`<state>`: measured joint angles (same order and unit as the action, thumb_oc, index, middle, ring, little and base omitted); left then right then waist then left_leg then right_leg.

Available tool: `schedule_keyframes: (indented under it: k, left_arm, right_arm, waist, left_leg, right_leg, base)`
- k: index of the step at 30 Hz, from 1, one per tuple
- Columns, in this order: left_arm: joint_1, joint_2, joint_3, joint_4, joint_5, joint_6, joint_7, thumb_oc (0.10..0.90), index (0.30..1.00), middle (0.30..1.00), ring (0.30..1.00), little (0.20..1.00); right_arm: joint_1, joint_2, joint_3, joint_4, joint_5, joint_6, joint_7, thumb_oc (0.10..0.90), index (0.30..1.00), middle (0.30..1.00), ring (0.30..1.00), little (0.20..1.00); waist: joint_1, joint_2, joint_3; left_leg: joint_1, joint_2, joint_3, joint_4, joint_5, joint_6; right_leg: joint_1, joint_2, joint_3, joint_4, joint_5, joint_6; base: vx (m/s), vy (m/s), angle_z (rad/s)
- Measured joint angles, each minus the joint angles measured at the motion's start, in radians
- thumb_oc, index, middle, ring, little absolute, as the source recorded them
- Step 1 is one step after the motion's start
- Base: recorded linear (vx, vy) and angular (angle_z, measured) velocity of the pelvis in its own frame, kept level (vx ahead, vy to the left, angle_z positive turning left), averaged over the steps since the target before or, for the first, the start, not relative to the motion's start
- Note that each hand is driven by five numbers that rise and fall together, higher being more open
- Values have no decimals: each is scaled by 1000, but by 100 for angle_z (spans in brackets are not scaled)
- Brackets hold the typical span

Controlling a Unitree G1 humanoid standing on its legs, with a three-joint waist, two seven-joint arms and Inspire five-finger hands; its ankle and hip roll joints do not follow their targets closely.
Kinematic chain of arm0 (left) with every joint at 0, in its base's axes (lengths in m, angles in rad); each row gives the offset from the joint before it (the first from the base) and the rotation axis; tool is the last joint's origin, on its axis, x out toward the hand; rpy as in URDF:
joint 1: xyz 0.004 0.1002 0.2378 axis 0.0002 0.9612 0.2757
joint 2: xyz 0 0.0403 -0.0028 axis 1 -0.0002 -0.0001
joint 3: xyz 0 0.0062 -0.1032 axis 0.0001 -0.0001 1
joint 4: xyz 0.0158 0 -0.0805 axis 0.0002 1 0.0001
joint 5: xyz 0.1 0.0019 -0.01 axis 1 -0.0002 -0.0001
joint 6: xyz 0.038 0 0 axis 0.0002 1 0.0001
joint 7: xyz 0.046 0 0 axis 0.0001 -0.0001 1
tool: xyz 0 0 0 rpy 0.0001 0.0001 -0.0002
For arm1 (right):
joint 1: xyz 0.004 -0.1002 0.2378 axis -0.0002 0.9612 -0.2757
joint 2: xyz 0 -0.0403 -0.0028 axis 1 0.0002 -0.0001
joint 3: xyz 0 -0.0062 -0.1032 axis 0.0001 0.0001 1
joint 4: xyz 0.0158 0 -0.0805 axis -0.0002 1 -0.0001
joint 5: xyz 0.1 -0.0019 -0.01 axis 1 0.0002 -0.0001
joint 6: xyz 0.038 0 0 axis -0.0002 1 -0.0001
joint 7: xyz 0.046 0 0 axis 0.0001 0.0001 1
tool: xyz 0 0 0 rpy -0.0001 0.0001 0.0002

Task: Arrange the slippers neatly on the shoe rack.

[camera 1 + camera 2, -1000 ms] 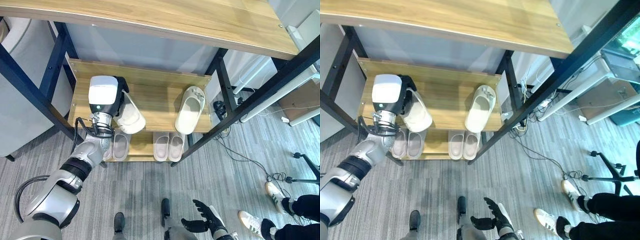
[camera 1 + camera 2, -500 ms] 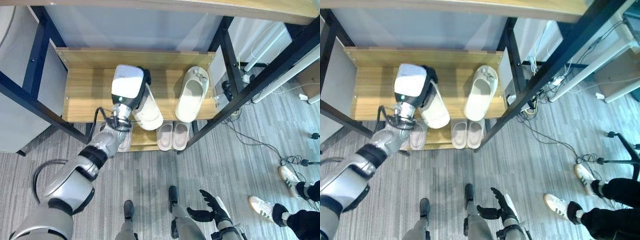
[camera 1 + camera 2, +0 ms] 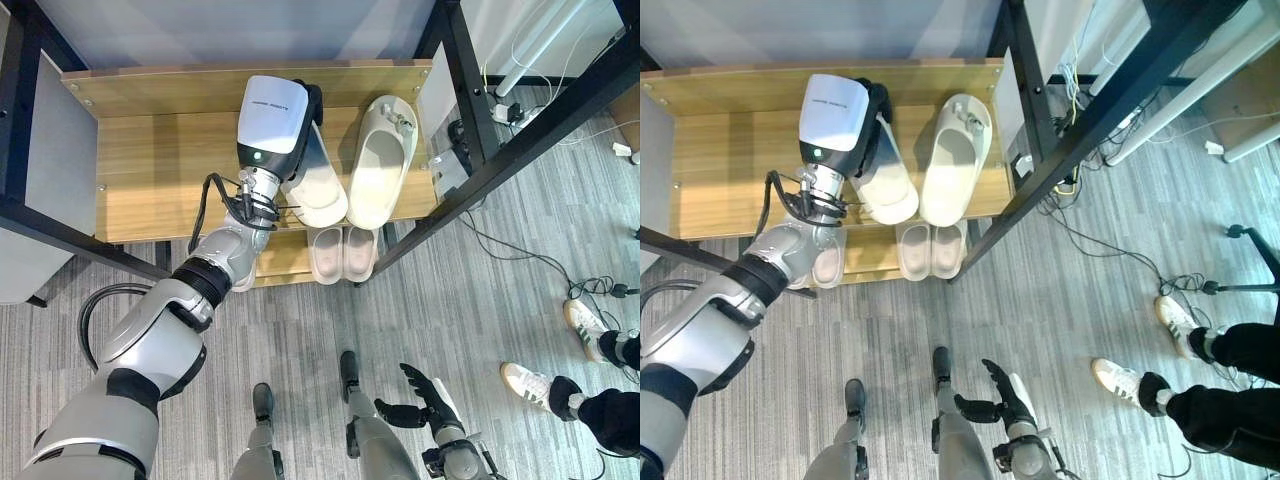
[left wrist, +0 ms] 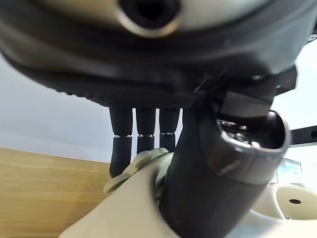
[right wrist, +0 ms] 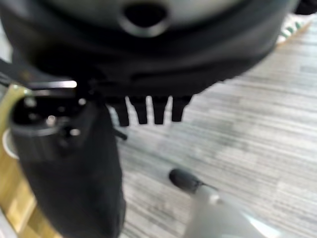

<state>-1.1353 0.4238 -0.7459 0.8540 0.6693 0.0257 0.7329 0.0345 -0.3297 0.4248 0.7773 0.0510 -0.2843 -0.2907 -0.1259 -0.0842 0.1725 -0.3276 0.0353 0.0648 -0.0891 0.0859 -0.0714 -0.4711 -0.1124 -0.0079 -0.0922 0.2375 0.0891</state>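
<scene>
Left hand (image 3: 300, 100) clasping slipper (image 3: 318, 190), now carried right, just beside second slipper (image 3: 378, 175) on shelf (image 3: 150, 170)

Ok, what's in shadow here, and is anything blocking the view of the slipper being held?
Left eye view: the left hand and its wrist casing cover the far end of the held slipper, and the pair on the lower shelf sits in shade. Left wrist view: the thumb hides part of that slipper.

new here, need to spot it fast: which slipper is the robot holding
On the shoe rack, look at the middle wooden shelf. Two cream slippers lie side by side there; the held slipper is the left one, gripped by the left hand, while the other slipper lies free.
</scene>
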Motion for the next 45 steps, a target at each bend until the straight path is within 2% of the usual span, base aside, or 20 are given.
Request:
schedule_keyframes:
  k: [7,12,19,30,37,45]
  left_arm:
    - [-5,-31,-9,-1,14,1,20,400,300,300,300,300]
    - [-96,-20,-149,14,103,15,20,400,300,300,300,300]
    - [-99,-26,-151,-6,159,15,21,400,300,300,300,300]
    - [-92,-28,-136,-43,144,14,52,400,300,300,300,300]
    - [-76,-79,-131,-44,129,15,62,400,300,300,300,300]
    - [-59,-90,-104,-44,118,15,70,400,300,300,300,300]
  right_arm:
    - [0,-1,1,1,10,-6,1,800,900,900,900,900]
    - [-20,-16,30,1,36,-34,4,800,900,900,900,900]
    - [-41,-16,39,1,49,-35,5,800,900,900,900,900]
    - [-44,-16,39,0,72,-37,5,800,900,900,900,900]
    - [-48,-16,40,-1,82,-38,5,800,900,900,900,900]
    - [-49,-16,48,0,89,-38,6,800,900,900,900,900]
  waist:
    - [0,0,0]
    - [-1,-11,8]
    - [-9,-10,13]
    - [-14,-11,37]
    - [-24,-12,37]
    - [-25,-12,37]
  left_leg:
    - [-8,0,2,0,0,0]
    - [-27,-2,2,0,0,0]
    - [-30,-2,5,0,-1,1]
    - [-31,-1,5,0,-1,1]
    - [-30,-1,6,0,-1,1]
    - [-29,-1,8,0,-1,1]
  right_leg:
    - [-9,0,2,0,0,0]
    - [-28,-1,5,0,1,2]
    - [-33,-1,8,0,2,3]
    - [-33,0,7,0,2,3]
    - [-33,0,8,0,2,3]
    - [-33,0,11,0,2,3]
  base:
    - [0,0,0]
    - [0,0,0]
    - [1,4,-1]
    - [0,0,0]
    - [0,0,0]
    - [0,0,0]
